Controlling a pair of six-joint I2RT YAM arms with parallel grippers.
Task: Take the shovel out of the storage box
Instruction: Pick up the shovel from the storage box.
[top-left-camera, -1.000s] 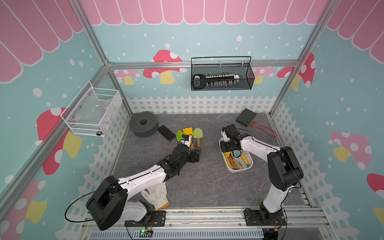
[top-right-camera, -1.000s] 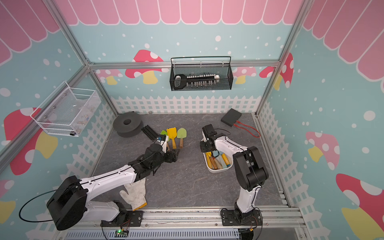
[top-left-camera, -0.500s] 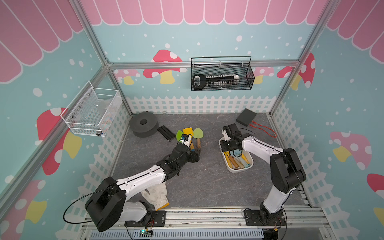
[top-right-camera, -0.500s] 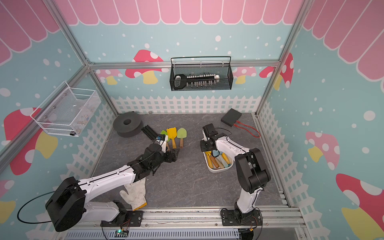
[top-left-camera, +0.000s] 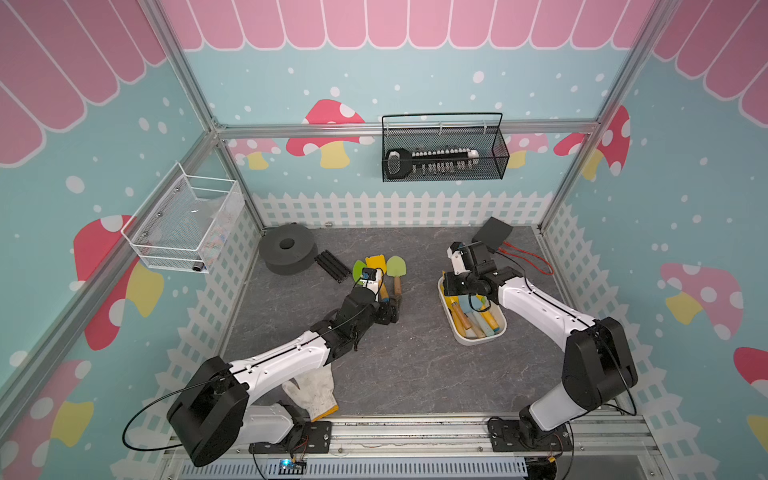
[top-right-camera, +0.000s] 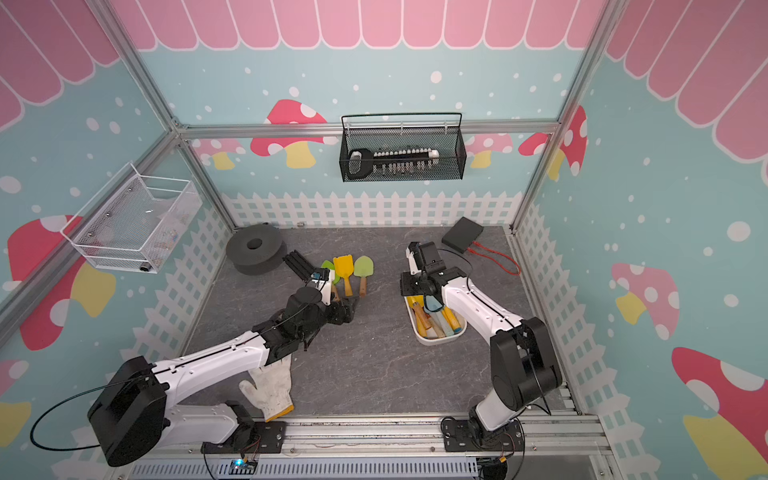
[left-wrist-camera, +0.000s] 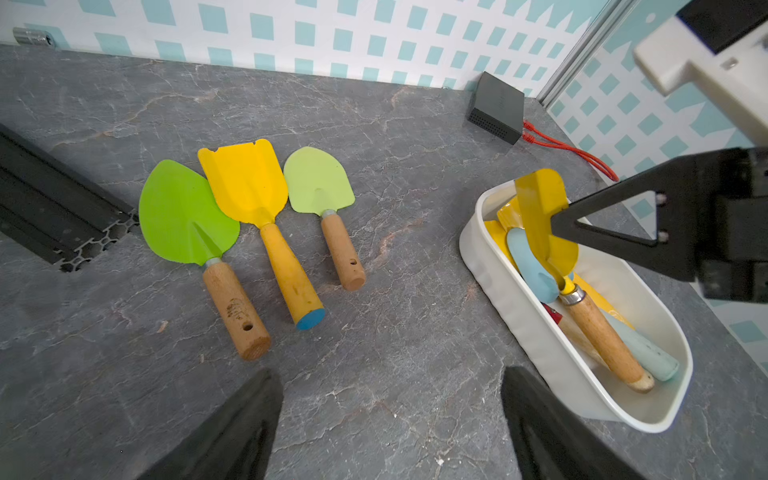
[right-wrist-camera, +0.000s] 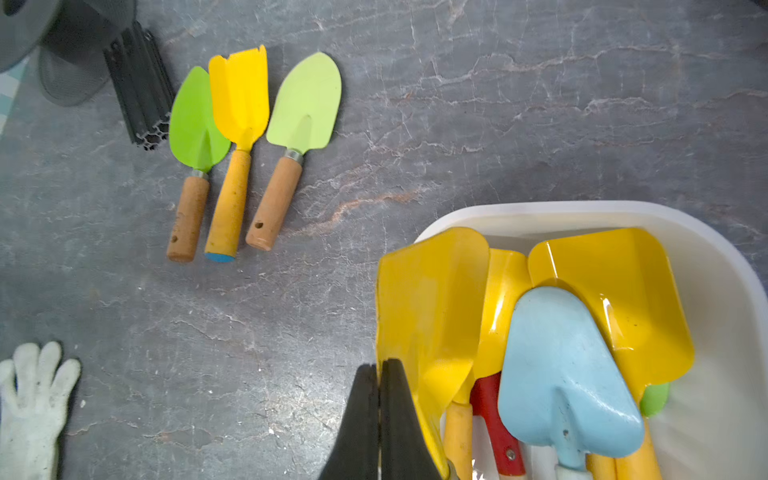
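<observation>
In both top views the right gripper (top-left-camera: 452, 289) is above the far end of the white box (top-left-camera: 478, 341). The left wrist view shows it pinching the blade of the yellow shovel (left-wrist-camera: 540, 208), which is lifted above the box's rim, handle slanting down. The left gripper (left-wrist-camera: 390, 419) stands wide open. In the right wrist view the fingers (right-wrist-camera: 361, 419) are pressed together on the blade's side.

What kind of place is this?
Probably a robot test cell dressed up as a toy garden: a metal frame with mushroom-print walls, two robot arms on a base rail, and toy shovels laid out.
</observation>
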